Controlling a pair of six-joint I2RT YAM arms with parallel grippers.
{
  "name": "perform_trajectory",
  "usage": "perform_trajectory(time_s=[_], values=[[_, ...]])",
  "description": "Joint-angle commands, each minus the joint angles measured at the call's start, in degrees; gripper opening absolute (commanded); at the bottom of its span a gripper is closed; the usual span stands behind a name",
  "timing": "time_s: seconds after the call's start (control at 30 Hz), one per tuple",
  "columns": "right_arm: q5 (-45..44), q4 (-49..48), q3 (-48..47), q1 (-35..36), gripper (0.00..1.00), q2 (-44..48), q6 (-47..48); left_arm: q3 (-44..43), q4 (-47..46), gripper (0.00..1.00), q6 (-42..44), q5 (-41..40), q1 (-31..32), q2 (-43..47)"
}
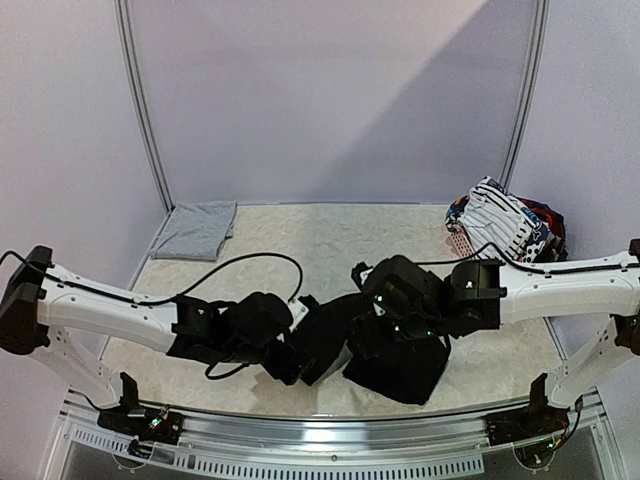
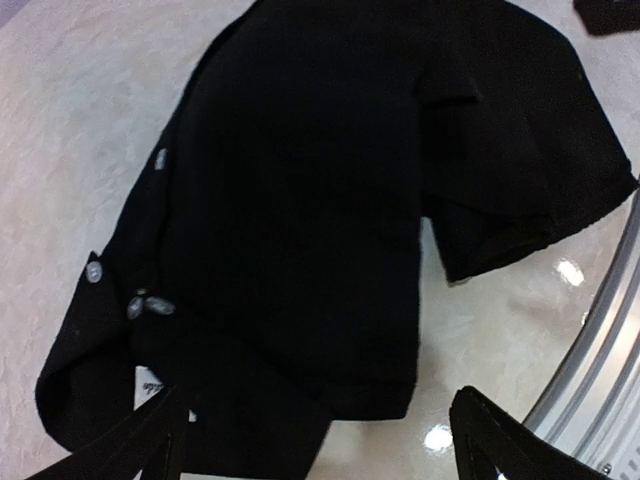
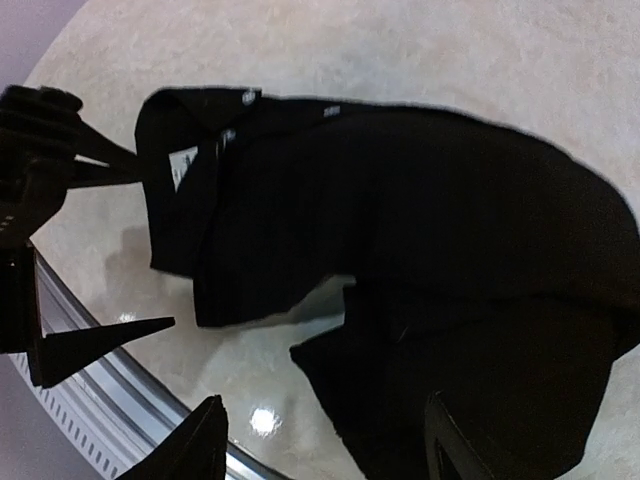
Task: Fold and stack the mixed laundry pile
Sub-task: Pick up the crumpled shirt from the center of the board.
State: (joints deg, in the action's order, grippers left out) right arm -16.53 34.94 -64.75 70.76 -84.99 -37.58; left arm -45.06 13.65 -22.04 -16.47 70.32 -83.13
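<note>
Left wrist view: the left gripper stands wide open just above the black garment, which lies spread on the pale table straight ahead of it. One finger hangs over the garment's near hem, beside a white label and a row of small pale buttons. The other finger is over bare tabletop, close to the metal rim of the table's near edge. Nothing is clamped between them.

From the right wrist, the right gripper also has its fingers apart, with nothing pinched. One fingertip is in front of a folded flap of the same black cloth, and the other is over the shiny table near the rim. Ahead and to its left the other arm's fingers come in from the side, the upper one reaching the garment's buttoned corner. Whether it actually touches the cloth is hard to tell.

Seen from above, both wrists crowd over the garment from opposite sides and hide its middle. A black cable loops behind the left arm. Well beyond the left gripper, at the far left of the table, lies a flat light grey piece. Beyond the right gripper, at the far right, a pink perforated basket holds a white black-striped piece with red and blue bits behind it. Both are well apart from the black garment.
</note>
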Motion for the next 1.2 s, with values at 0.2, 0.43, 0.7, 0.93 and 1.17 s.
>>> perform_trajectory(time_s=[0.2, 0.43, 0.7, 0.93, 1.17], values=[[-2.1, -6.4, 10.9, 2.1, 0.73, -2.9, -14.4, -4.3, -3.3, 0.97, 0.6, -8.1, 4.5, -9.9], [-1.9, -3.0, 5.9, 2.0, 0.68, -11.4, -14.1, -5.4, -6.0, 0.98, 1.0, -9.3, 5.0, -15.3], [-6.5, 3.9, 3.3, 2.0, 0.38, -15.4, -14.4, -5.0, -8.1, 0.9, 0.8, -11.8, 5.6, -17.4], [-9.2, 9.0, 3.3, 1.9, 0.06, -15.5, -15.4, -3.9, -7.7, 0.08, 0.0, -19.8, 5.7, -16.8], [-16.9, 19.1, 2.8, 1.3, 0.0, -7.5, -16.4, -2.8, 4.6, 0.0, -2.5, -26.1, 5.6, -1.0]])
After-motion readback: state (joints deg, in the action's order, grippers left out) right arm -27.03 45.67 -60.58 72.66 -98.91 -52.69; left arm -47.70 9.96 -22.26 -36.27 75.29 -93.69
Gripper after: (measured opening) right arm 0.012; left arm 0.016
